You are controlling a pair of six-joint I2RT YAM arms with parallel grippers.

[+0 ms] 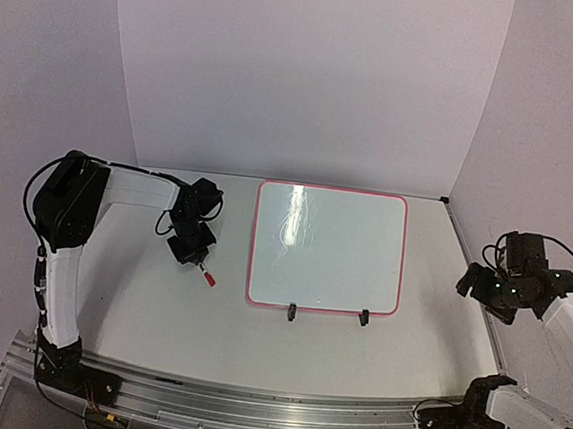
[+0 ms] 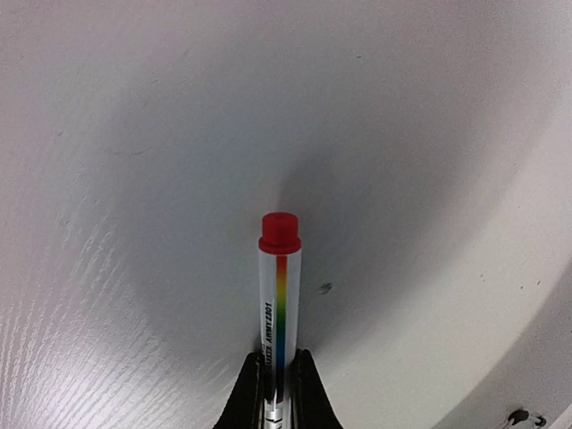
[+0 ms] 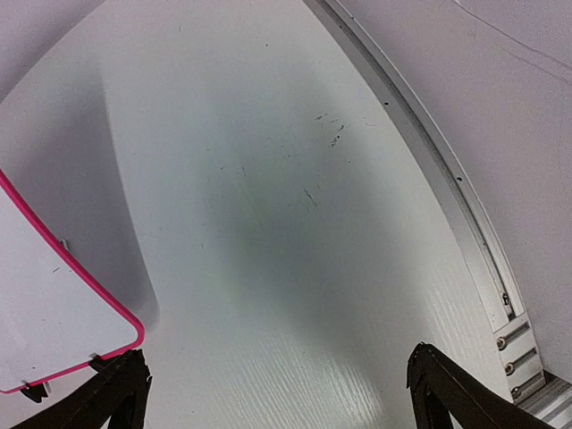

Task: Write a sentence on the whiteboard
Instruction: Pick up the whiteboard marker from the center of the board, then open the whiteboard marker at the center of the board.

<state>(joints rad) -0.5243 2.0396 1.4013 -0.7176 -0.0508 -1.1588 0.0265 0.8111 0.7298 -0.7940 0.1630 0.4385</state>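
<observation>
Sitting mid-desk, the whiteboard (image 1: pixel 328 248), pink-framed and streaked with glare, has two black stand feet (image 1: pixel 291 313) at its near edge. To its left and apart from it, the left end effector (image 2: pixel 279 375) is clenched on a red-capped, rainbow-striped marker (image 2: pixel 280 295) on the white desk (image 1: pixel 138 302). The right end effector (image 3: pixel 273 362) hangs released by the desk's right edge. Pale walls enclose the scene.

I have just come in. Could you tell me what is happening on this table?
The left gripper holds a marker, white with a rainbow stripe and a red end, lying flat on the table just left of the whiteboard. The whiteboard shows only glare streaks; no writing is visible on it yet. The right gripper is open and empty, off to the right of the board.
</observation>
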